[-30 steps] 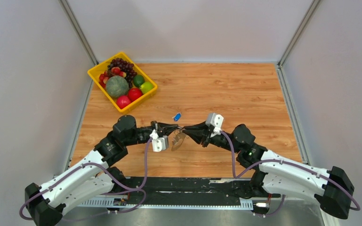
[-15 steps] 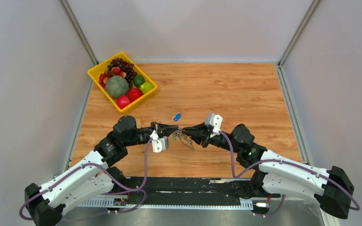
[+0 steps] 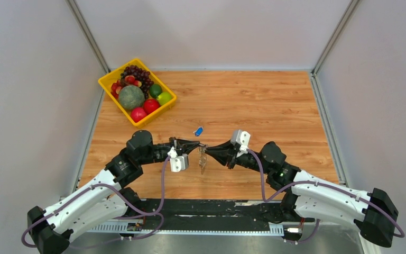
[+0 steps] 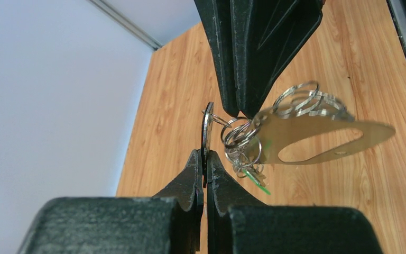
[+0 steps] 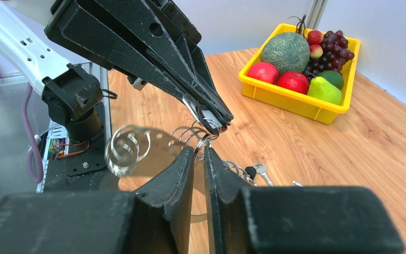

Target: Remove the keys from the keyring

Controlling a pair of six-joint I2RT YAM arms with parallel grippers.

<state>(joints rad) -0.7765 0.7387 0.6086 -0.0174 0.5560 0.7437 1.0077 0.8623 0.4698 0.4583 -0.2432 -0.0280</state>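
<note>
- Left gripper (image 4: 204, 156): fingers pressed together, nipping one flat piece of the keys (image 4: 208, 124) edge-on.
- Right gripper (image 5: 200, 151): tips nearly together, at the keyring (image 4: 237, 131), not gripping it yet.
- Bunch hangs between both grippers, above the table (image 3: 264, 106).

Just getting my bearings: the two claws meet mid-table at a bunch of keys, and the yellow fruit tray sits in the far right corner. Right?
Not quite: the top view shows the yellow fruit tray in the far left corner. The left gripper and right gripper do meet mid-table at the key bunch.
</note>
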